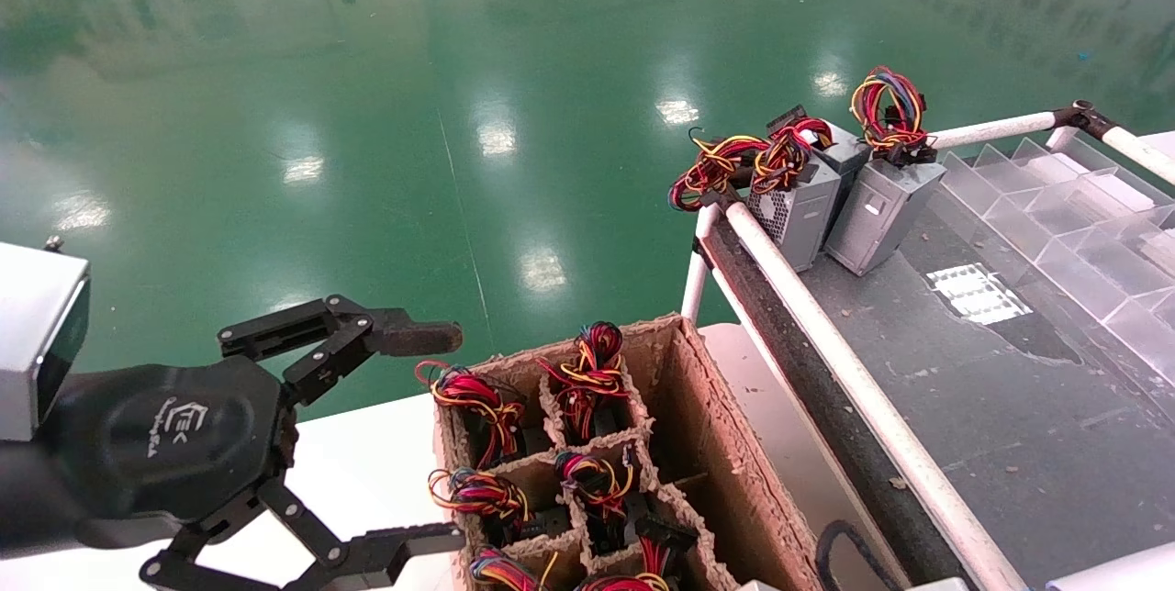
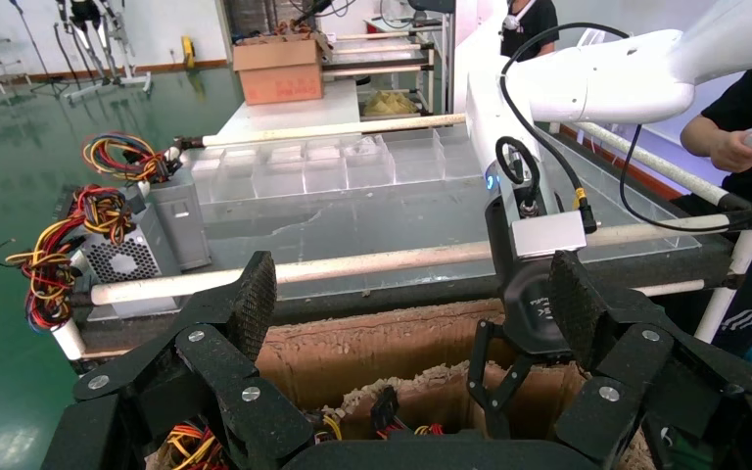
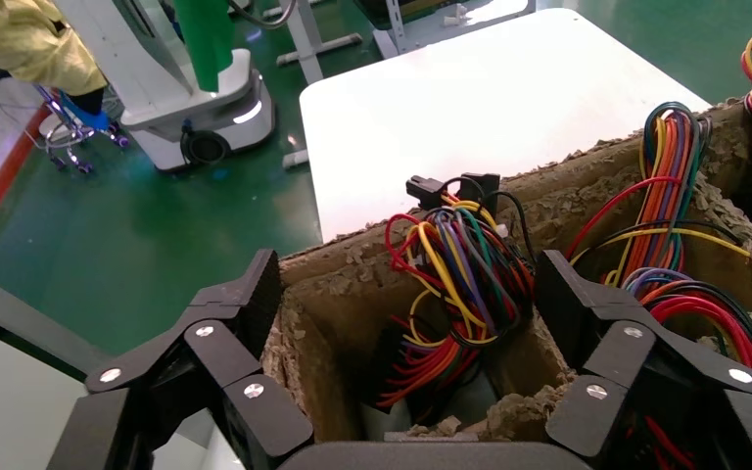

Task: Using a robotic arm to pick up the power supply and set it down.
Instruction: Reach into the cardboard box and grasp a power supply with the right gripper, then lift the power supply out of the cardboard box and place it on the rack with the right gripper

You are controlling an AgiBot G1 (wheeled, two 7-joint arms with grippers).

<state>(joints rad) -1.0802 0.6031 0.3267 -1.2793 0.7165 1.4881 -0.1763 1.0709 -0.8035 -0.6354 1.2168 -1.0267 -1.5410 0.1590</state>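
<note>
While the grey worktop (image 1: pixel 1010 407) carries three power supplies (image 1: pixel 881 210) upright at its far corner, the divided cardboard box (image 1: pixel 698 444) beside it holds more, wire bundles (image 1: pixel 587 375) up. Left claw (image 1: pixel 431 430) hovers released beside the box. Right claw (image 3: pixel 406 294) hangs spread over one compartment's power supply (image 3: pixel 450 284).

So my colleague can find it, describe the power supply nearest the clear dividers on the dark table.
Find the dark table with white tube rails; grey power supplies stand at its far corner. Yours is the power supply beside the clear dividers. Its upright wire loop has blue strands; the neighbours' bundles spill over the rail.
</note>
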